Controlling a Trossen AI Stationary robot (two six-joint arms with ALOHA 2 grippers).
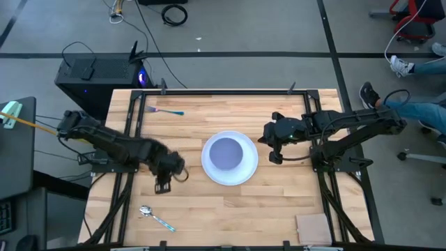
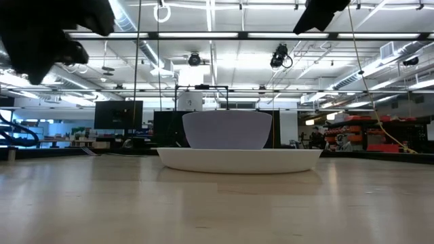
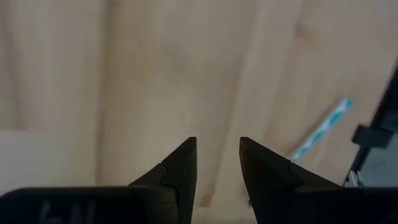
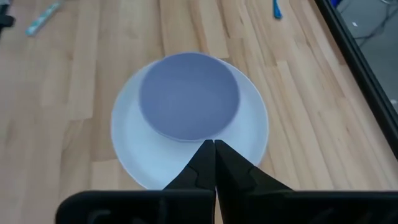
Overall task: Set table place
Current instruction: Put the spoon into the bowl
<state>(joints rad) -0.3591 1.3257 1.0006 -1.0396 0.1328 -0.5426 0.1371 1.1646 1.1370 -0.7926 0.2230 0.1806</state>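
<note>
A large white plate [image 1: 230, 159] lies on the wooden table's middle, and a lavender-blue bowl [image 1: 227, 153] stands on it; both show in the right wrist view, plate [image 4: 130, 155] and bowl [image 4: 188, 103]. The spoon [image 1: 155, 217] lies on the near left of the table; its striped handle [image 3: 320, 130] shows in the left wrist view. The fork [image 1: 166, 110] lies flat at the far left. My left gripper [image 1: 162, 185] is open and empty, above the table left of the plate. My right gripper [image 1: 274, 156] is shut and empty, just right of the plate.
Black metal rails [image 1: 130, 125] edge the table. A tan pad [image 1: 313, 229] lies at the near right corner. A black box [image 1: 97, 70] stands beyond the far left corner. A person's legs [image 1: 411, 104] show at the right, off the table.
</note>
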